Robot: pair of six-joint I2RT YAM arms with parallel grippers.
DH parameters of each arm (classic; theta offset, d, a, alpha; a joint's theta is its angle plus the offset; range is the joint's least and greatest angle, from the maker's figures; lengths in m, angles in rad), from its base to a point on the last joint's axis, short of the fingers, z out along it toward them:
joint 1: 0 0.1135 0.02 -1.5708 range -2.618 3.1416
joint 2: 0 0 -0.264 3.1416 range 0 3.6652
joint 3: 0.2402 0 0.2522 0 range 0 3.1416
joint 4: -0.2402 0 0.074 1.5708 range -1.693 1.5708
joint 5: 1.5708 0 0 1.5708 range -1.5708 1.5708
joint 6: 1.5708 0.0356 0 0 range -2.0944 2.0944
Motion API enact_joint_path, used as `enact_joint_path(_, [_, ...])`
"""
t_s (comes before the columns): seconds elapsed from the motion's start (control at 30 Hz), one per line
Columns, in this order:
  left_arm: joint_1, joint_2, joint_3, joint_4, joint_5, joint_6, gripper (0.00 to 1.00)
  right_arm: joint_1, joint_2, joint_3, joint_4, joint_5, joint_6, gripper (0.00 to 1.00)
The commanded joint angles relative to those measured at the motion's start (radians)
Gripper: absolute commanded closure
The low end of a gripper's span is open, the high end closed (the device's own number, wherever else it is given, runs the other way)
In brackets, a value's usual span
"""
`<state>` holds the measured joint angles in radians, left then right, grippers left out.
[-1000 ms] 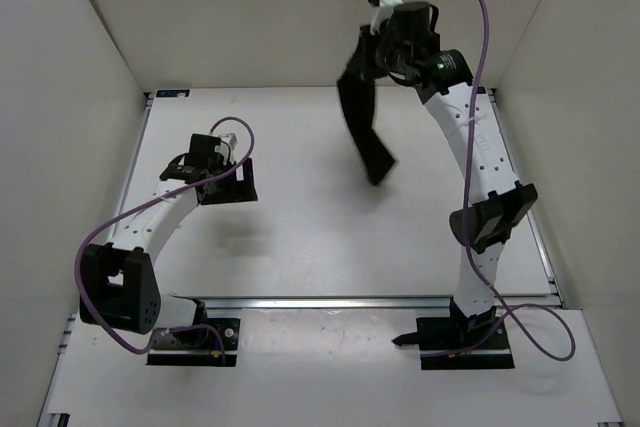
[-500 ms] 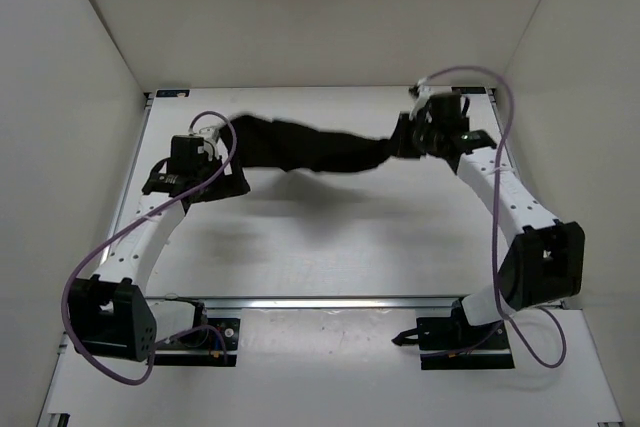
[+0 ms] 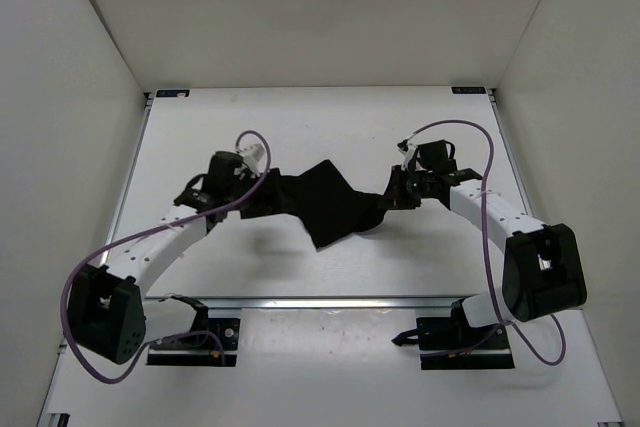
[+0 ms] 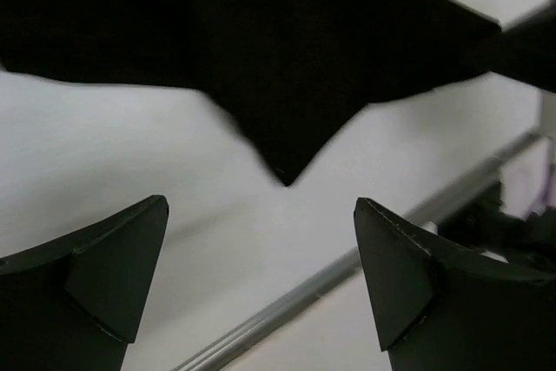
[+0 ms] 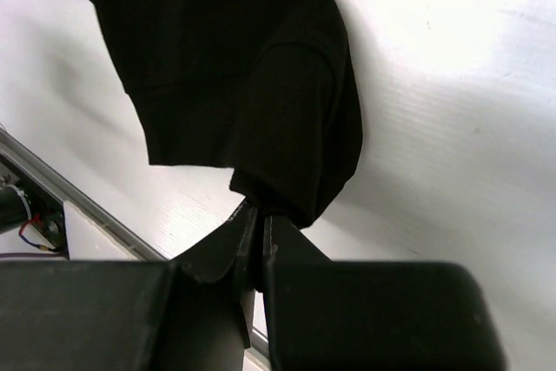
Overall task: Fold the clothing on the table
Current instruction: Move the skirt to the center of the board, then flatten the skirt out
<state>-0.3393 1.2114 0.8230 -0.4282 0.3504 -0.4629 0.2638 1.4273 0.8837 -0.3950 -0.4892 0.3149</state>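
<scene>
Since half a second ago, my two arms have drawn toward each other and toward the near side. The plain black soft fabric garment (image 3: 325, 209) was then stretched in a long band across the far half of the large flat white table (image 3: 330, 127). It now sags, bunched, at mid-table between my arms, one pointed corner drooping toward the near edge. A second ago it dangled from my raised right arm alone, at far right. My right gripper (image 5: 258, 216) is clamped on the garment's right end, which I judge serves as an anchor for the fold. My left gripper (image 4: 261, 210) stands at the garment's left end with jaws wide apart and nothing between them, probably lining up a fresh grip.
</scene>
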Motion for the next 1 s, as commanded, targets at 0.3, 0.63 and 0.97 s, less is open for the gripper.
enact_joint_path(0.3, [-0.286,0.068,-0.326,0.506,-0.077,-0.497,0.02,-0.017,-0.047,0.023,0.002,-0.031,-0.045,1.0])
enact_joint_path(0.63, [-0.377,0.224,-0.371,0.709,-0.221,-0.678,0.13,-0.003,-0.097,-0.006,-0.012,-0.035,-0.053,1.0])
enact_joint_path(0.97, [-0.417,0.295,-0.328,0.675,-0.306,-0.709,0.58,0.011,-0.151,-0.031,-0.005,-0.046,-0.05,1.0])
